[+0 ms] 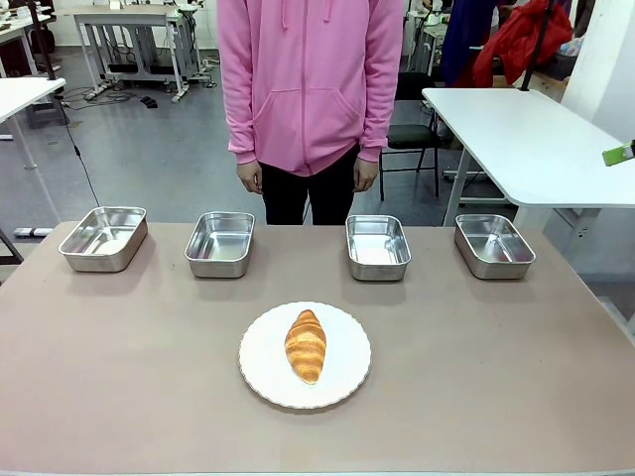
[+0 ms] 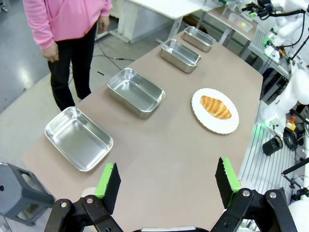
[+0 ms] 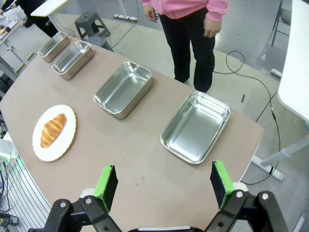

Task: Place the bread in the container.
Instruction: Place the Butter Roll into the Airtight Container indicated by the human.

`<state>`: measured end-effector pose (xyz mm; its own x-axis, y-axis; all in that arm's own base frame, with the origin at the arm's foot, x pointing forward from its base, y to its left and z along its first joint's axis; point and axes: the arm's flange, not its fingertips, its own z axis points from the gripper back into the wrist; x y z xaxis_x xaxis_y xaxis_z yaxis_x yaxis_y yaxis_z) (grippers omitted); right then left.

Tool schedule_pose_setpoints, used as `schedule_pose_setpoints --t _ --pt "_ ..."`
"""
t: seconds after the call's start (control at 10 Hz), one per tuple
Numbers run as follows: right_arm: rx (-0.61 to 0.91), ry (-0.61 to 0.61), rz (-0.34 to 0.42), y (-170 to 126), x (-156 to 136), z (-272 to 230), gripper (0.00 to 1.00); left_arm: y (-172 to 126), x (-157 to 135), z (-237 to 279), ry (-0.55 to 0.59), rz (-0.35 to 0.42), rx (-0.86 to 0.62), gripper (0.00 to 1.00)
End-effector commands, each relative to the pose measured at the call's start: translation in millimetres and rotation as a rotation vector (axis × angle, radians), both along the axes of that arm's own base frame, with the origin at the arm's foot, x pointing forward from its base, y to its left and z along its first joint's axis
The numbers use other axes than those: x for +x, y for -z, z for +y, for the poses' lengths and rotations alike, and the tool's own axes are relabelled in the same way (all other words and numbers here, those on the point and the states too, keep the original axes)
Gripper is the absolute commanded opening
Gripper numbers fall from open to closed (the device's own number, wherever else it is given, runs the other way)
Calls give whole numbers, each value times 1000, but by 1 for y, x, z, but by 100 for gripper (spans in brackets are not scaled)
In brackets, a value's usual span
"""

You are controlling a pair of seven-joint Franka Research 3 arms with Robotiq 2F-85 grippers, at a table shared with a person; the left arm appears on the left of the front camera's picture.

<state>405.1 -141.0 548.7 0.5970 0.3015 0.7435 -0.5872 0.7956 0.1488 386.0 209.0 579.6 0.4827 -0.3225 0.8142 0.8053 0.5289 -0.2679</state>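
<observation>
A brownish-grey worktop (image 1: 119,387) is shown, with four shiny steel pans set in a row along its far edge, apart from one another: the left-end container (image 1: 103,238), the second container (image 1: 220,244), the third container (image 1: 378,247) and the right-end container (image 1: 494,245). A round white plate (image 1: 260,369) is laid nearer the robot's side, about mid-width, in front of the gap between the second and third.

A grey, glossy floor (image 1: 149,169) is seen beyond the brown table (image 1: 516,377). A white table (image 1: 526,139) is set at the right, with a black chair (image 1: 410,134) placed beside it. A black cable (image 1: 84,171) is laid across the floor.
</observation>
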Motion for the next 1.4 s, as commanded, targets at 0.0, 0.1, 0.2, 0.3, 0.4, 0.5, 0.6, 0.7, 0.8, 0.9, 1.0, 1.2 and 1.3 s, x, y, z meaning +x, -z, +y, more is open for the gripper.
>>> schedule_pose_setpoints --t 0.0,0.1,0.2,0.3,0.4,0.5,0.6,0.7,0.8,0.9,1.0,1.2,1.3 --pt "14 -7 -14 0 2 1 100 -4 -1 0 0 7 -11 100" --pt "14 -7 -14 0 2 1 100 -4 -1 0 0 7 -11 100" --pt "14 -7 -14 0 2 1 100 -4 -1 0 0 7 -11 100" --pt "14 -7 -14 0 2 1 100 -4 -1 0 0 7 -11 100" --pt "14 -7 -14 0 2 1 100 -4 -1 0 0 7 -11 100" --pt "14 -7 -14 0 2 1 100 -4 -1 0 0 7 -11 100" --pt "14 -7 -14 0 2 1 100 -4 -1 0 0 7 -11 100" --pt "14 -7 -14 0 2 1 100 -4 -1 0 0 7 -11 100" --pt "14 -7 -14 0 2 1 100 -4 -1 0 0 7 -11 100" --pt "14 -7 -14 0 2 1 100 -4 -1 0 0 7 -11 100" --pt "14 -7 -14 0 2 1 100 -4 -1 0 0 7 -11 100" --pt "14 -7 -14 0 2 1 100 -4 -1 0 0 7 -11 100" --pt "14 -7 -14 0 2 1 100 -4 -1 0 0 7 -11 100"
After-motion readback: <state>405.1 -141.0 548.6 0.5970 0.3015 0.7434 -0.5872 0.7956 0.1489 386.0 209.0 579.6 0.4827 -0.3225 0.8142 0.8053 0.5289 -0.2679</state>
